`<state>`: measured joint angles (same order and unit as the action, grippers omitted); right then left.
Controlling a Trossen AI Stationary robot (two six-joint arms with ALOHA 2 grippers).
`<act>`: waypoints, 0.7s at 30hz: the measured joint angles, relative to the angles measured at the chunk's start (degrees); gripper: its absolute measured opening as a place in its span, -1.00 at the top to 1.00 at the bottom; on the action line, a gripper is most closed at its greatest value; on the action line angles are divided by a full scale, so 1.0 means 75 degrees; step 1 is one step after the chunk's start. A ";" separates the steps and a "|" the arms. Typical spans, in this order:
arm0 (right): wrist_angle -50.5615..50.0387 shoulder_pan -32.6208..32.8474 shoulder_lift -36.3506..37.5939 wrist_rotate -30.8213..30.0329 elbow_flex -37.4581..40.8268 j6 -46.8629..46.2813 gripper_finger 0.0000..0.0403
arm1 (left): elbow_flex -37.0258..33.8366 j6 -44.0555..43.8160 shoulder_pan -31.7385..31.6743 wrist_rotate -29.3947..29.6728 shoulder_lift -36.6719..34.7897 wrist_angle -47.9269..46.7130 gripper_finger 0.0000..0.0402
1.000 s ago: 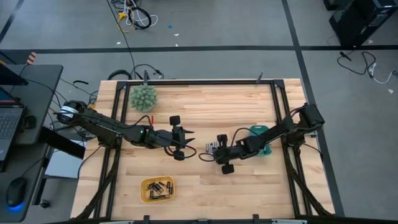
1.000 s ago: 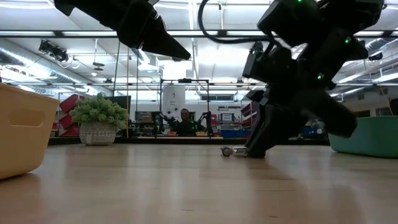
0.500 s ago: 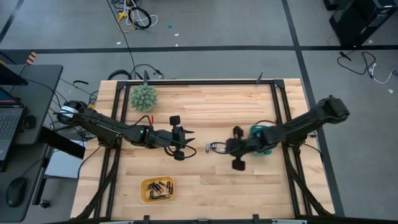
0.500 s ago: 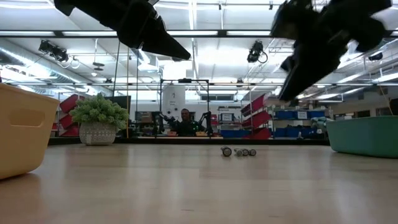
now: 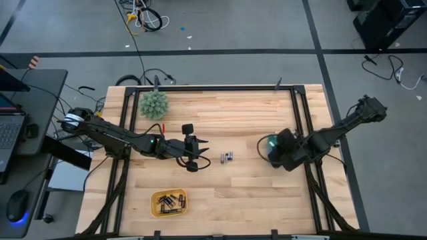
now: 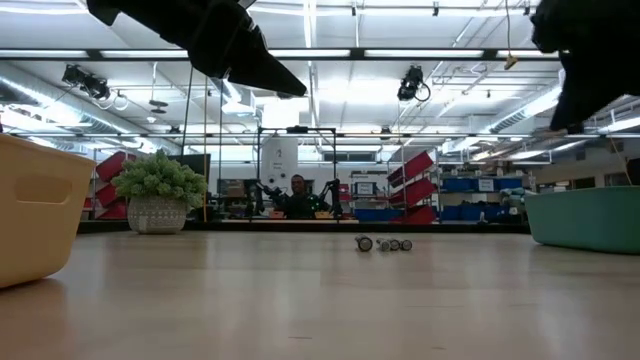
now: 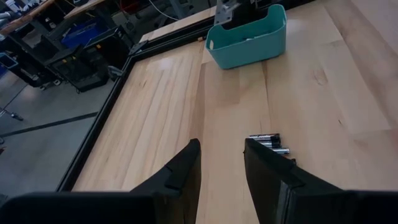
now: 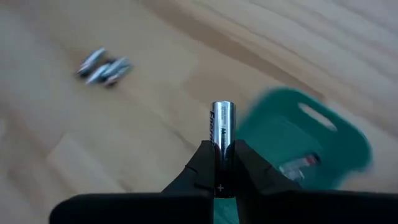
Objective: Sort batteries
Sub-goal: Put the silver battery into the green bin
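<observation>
A small cluster of silvery batteries (image 5: pixel 227 157) lies on the wooden table near its middle, also seen in the low view (image 6: pixel 384 244) and the left wrist view (image 7: pixel 268 142). My right gripper (image 8: pixel 222 149) is shut on one silvery battery (image 8: pixel 222 124), raised over the near-left part of the teal tray (image 5: pixel 266 144) at the table's right. At least one battery (image 8: pixel 298 165) lies in that tray. My left gripper (image 7: pixel 221 149) hangs open above the table, left of the cluster, with nothing between its fingers. My right gripper pinches the battery's lower part (image 8: pixel 222 142) between its two fingers. The battery lies along the fingers and its upper end sticks out past their tips. The fingers slant down from the table's right side. The battery is lifted clear, above the teal tray.
A yellow tray (image 5: pixel 169 203) with several dark batteries sits near the front left. A spiky green ball (image 5: pixel 154 104) stands at the far left, with a small red thing (image 5: pixel 163 127) near it. Bare wood lies between the trays.
My right gripper has risen from the cluster of batteries and swung toward the table's right edge, over the teal tray, rolling as it went. It has carried one battery along, lifted clear. The other batteries have stayed on the table.
</observation>
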<state>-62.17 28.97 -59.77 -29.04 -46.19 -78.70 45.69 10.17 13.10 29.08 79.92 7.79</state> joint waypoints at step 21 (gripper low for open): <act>-0.0607 0.0214 -0.0646 0.0283 0.0781 -0.3920 0.69 | 0.0000 0.0003 0.0001 -0.0003 0.0000 0.0000 0.40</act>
<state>-66.72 30.57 -64.62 -26.92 -40.34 -108.09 45.69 10.20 13.11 29.06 79.92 7.79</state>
